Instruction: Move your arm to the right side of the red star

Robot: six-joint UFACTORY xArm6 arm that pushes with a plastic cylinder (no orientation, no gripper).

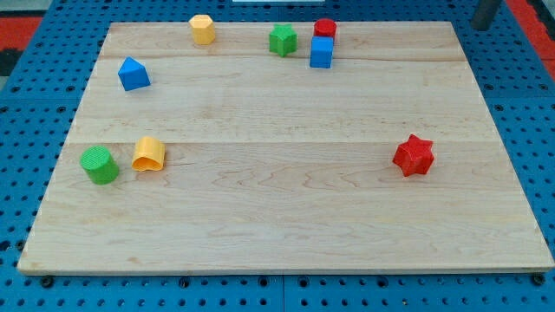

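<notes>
The red star (413, 156) lies on the wooden board (286, 225) at the view's right, a little below mid-height. My dark rod enters at the view's top right corner. My tip (479, 28) is just past the board's top right corner, over the blue pegboard. It is far above the red star and somewhat to its right, touching no block.
A yellow hexagon block (202, 29), a green star (282, 40), a red cylinder (325, 29) and a blue cube (322, 53) sit along the top. A blue triangular block (133, 74), a green cylinder (100, 165) and a yellow arch-shaped block (149, 153) are at the left.
</notes>
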